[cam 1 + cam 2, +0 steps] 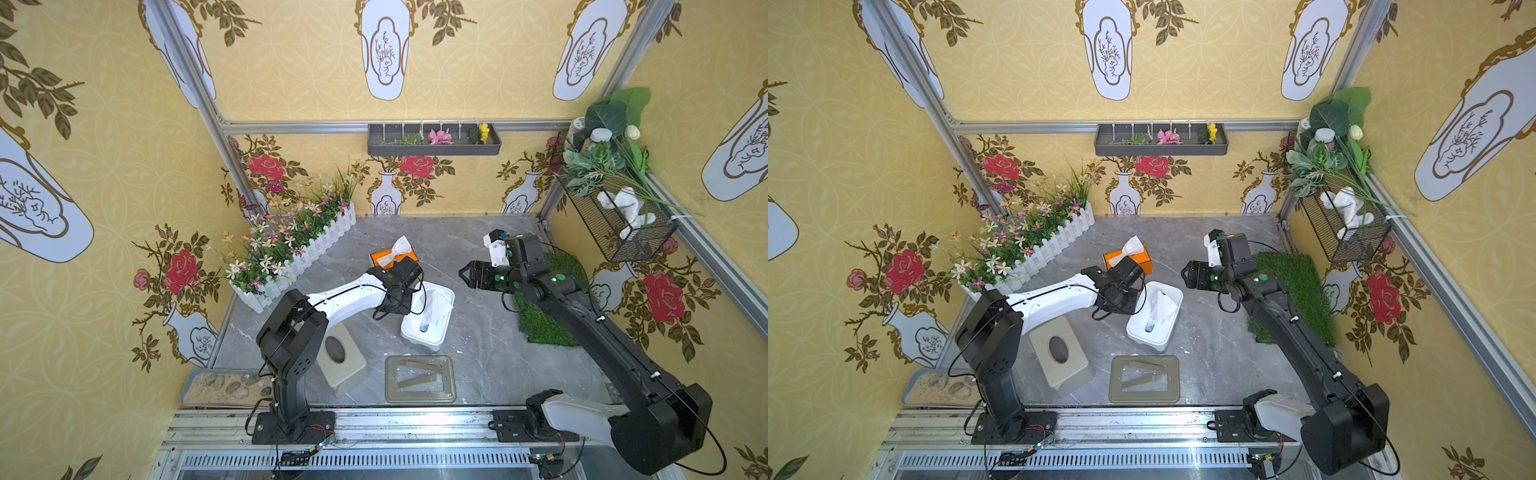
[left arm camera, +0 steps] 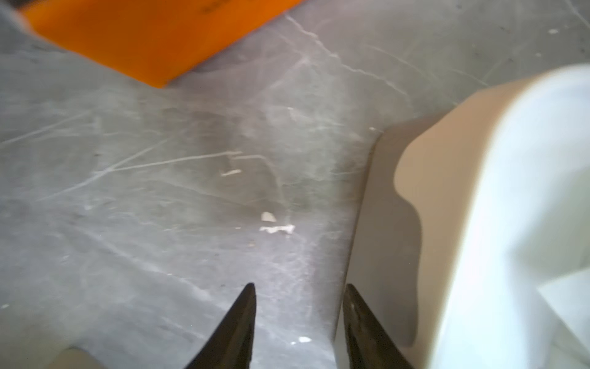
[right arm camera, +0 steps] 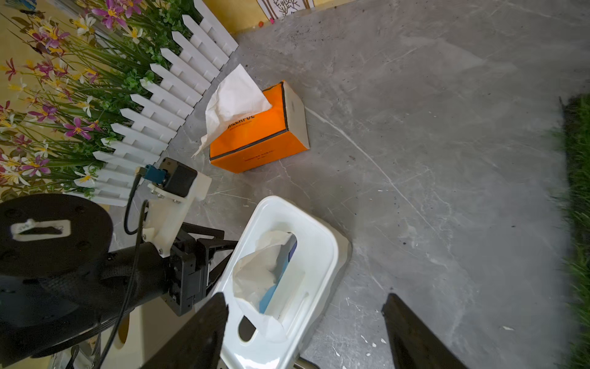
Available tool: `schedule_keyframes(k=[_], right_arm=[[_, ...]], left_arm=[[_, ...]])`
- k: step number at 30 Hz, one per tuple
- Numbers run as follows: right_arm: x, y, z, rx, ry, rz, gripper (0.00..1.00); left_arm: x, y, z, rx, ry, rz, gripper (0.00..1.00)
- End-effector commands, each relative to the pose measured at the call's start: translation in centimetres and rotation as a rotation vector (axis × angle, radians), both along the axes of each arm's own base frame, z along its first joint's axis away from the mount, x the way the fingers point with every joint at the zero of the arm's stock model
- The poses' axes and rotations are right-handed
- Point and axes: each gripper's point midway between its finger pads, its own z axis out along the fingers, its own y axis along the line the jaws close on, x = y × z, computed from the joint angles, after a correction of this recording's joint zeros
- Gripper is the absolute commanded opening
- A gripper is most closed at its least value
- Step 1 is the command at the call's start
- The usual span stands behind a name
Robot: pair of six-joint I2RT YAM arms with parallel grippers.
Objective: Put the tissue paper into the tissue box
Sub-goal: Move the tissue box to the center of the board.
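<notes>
The right gripper (image 3: 305, 297) has its two jaws spread wide, and nothing is between them. It hangs above the grey table (image 3: 447, 159), a little to the side of the white tissue box (image 3: 322, 255), and it looks toward the box. The left gripper (image 2: 300, 319) is low, just beside the outer wall of the box. Its jaws stand apart with a moderate gap, only bare table shows through this gap, and no jaw touches the wall as far as I can see.

The tissue paper (image 3: 255, 271) lies inside the tissue box, on top of something blue which I cannot identify. The paper is crumpled and loose, and one fold rises about to the rim.

Farther out, an orange tissue pack (image 3: 255, 140) stands near the white fence (image 3: 166, 96) with one sheet sticking out. A beige lid (image 1: 345, 361) with an oval hole lies under the left arm, and an olive frame (image 1: 419, 379) lies near the front edge.

In my judgement the main step is done, because the paper is in the box and both grippers are empty. What may be left is to press the paper flat. Whether the lid or the frame belongs on this box, I cannot tell.
</notes>
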Motion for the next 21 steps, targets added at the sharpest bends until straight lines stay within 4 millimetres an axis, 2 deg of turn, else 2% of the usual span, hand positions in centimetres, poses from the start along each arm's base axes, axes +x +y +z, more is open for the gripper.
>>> schedule_keyframes(k=[1,5,8,10,12,15,18,21], right_arm=[[-1.0,-1.6,-0.1,-0.01,0.018,-0.064,0.79],[-2.5,-2.7,0.2,-0.019,0.016,-0.097,0.8],[-3.4,-3.7,0.6,-0.038,0.001,-0.123,0.81],[-3.9,-4.2,0.7,-0.052,0.0,-0.135,0.82],[-4.2,-4.3,0.8,-0.054,-0.004,-0.135,0.82],[-4.5,-3.9,0.4,-0.039,0.008,-0.114,0.82],[-4.6,-2.2,-0.9,-0.027,0.038,-0.064,0.83],[-4.6,1.4,-2.4,-0.099,0.044,0.03,0.84]], left_arm=[[-0.2,-3.2,-0.9,-0.046,0.038,-0.034,0.44],[-0.2,-7.5,-1.4,-0.099,0.057,-0.067,0.44],[0.8,-11.1,-1.1,-0.19,0.064,-0.079,0.45],[1.9,-12.7,-0.5,-0.232,0.05,-0.073,0.47],[2.7,-13.4,0.5,-0.246,0.024,-0.073,0.5],[3.7,-12.3,2.8,-0.248,-0.032,-0.041,0.56],[4.1,-8.8,5.6,-0.25,-0.094,0.039,0.66],[3.9,-4.6,9.6,-0.263,-0.18,0.127,0.71]])
